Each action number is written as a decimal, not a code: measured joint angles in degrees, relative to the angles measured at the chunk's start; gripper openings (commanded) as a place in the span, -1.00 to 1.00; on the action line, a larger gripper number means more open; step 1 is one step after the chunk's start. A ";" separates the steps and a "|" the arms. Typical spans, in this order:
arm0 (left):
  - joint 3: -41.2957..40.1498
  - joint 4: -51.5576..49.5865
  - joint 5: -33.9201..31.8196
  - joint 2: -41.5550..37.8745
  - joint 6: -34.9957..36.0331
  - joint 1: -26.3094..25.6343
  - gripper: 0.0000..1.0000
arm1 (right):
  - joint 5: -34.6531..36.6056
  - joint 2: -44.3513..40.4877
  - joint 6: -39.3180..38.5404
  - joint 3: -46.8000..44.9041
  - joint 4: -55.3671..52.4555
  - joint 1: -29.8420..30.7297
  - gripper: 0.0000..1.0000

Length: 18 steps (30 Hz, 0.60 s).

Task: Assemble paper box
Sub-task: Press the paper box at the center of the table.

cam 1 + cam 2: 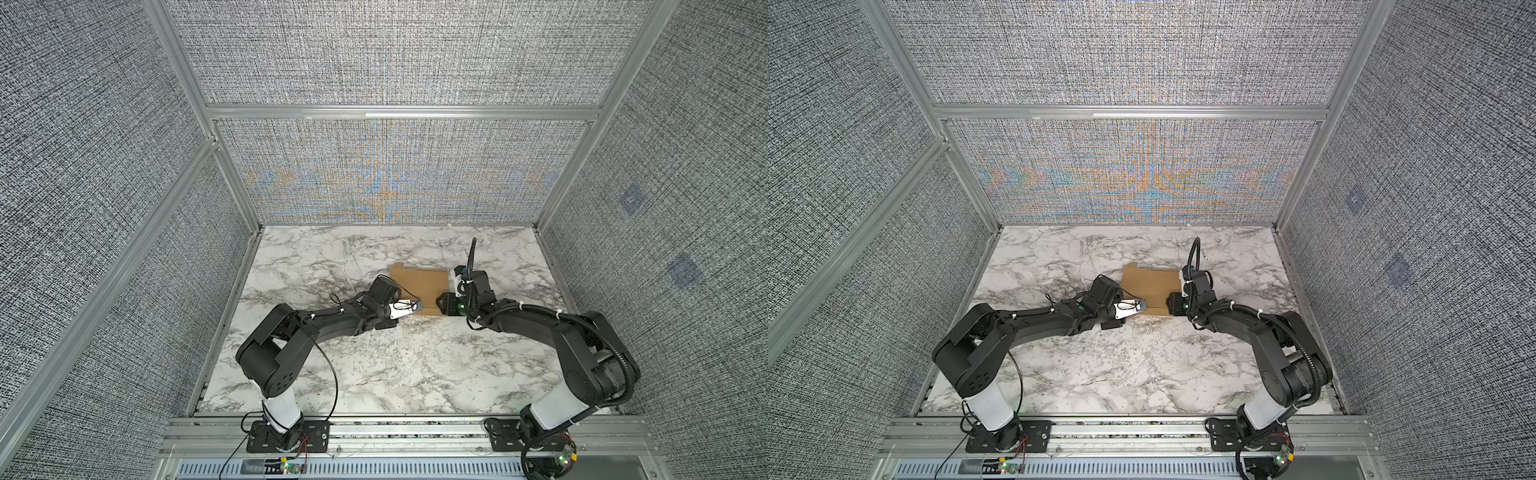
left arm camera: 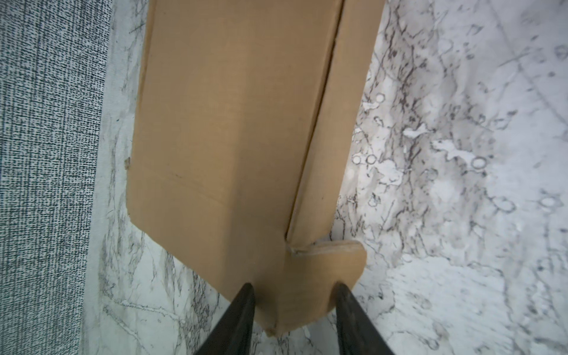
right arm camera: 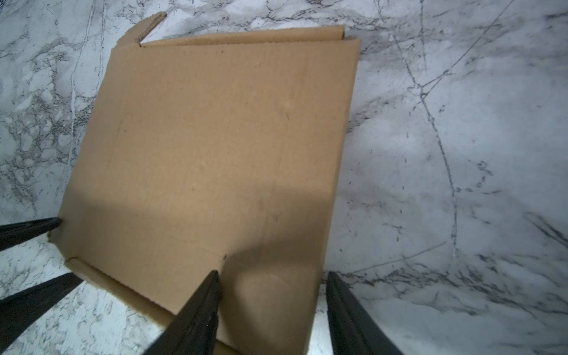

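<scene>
Grey woven panels [image 1: 395, 54] in an aluminium frame close in a white marble-patterned tabletop [image 1: 374, 353]. Two black robot arms reach in from the near edge, and their ends meet at a sheet of cardboard.

The paper box [image 1: 422, 286] is not yet folded. It is a flat tan sheet lying on the far half of the table, roughly centred between the arms and seen in both top views [image 1: 1150, 286]. A small tab sticks out at its far left corner [image 1: 397, 268].

The left gripper [image 1: 415, 307] sits at the sheet's near left corner. In its wrist view, the jaws [image 2: 295, 295] stand apart with a rounded tab [image 2: 325, 270] of the cardboard between them, each tip meeting the tab's edge. Whether they are pinching it or only framing it cannot be told. Beside that tab a narrow flap [image 2: 338, 123] runs along the sheet's long side.

The right gripper [image 1: 440, 300] is at the near right corner. Its wrist view shows the jaws [image 3: 273, 282] parted and grasping nothing. One finger lies over the cardboard [image 3: 215, 138] and the other is over bare marble just beside the sheet's edge. The left arm's two dark fingers [image 3: 37, 229] also show there, on either side of the opposite corner.
</scene>
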 measured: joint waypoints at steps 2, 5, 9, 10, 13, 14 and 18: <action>0.37 0.09 -1.09 0.63 0.55 0.02 -0.09 | 0.00 -0.04 0.00 0.00 0.00 0.00 0.10; 1.42 -0.15 -1.40 1.53 0.61 0.02 -0.05 | 0.00 -0.07 0.00 0.00 0.00 0.00 0.10; 3.72 -1.51 0.81 1.90 -0.33 0.02 0.01 | -0.04 0.04 0.00 0.00 0.02 -0.02 0.10; 4.37 -1.95 2.21 1.90 -0.57 0.00 0.02 | -0.07 0.04 0.00 0.00 0.02 -0.02 0.10; 5.22 -2.71 6.34 1.86 -1.29 -0.04 0.06 | -0.07 0.04 0.00 0.02 0.02 -0.02 0.10; 5.20 -3.08 7.13 1.86 -1.27 -0.04 0.06 | -0.07 0.04 -0.02 0.02 0.02 0.00 0.09; 5.03 -3.04 7.67 2.97 -0.66 -0.11 0.05 | -0.07 0.02 0.00 0.02 0.02 0.00 0.09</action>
